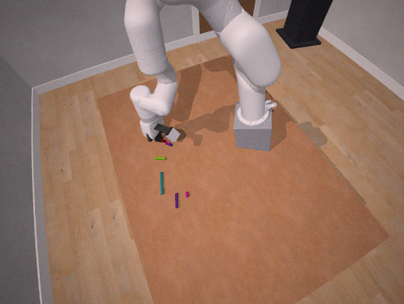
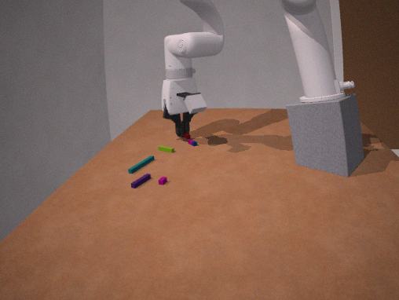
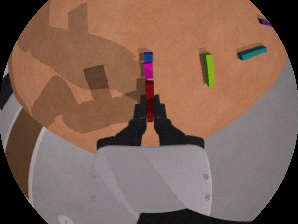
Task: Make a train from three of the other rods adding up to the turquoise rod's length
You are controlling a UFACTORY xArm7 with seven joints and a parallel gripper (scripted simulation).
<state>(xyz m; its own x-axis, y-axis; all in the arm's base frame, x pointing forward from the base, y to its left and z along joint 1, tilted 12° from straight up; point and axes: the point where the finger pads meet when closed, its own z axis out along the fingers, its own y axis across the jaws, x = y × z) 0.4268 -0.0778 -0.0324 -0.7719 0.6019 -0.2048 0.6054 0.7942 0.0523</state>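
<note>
Red rod (image 3: 149, 91) clamped lengthwise in gripper (image 3: 149, 111).

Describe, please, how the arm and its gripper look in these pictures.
The arm is smooth, rounded and white, rising from a grey block base. The gripper has a boxy white housing carrying a small dark plate, and slim black fingers. No cables or markings are visible.

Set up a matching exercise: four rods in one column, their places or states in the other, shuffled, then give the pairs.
Rods:
1. red rod
2. blue rod
3. purple rod
4. lime rod

Places:
A. alone, between the turquoise rod and the jaws
B. far end of the line with the magenta rod
C. beside the loose magenta piece
D. held in the jaws

Pairs: 1-D, 2-B, 3-C, 4-A
</note>
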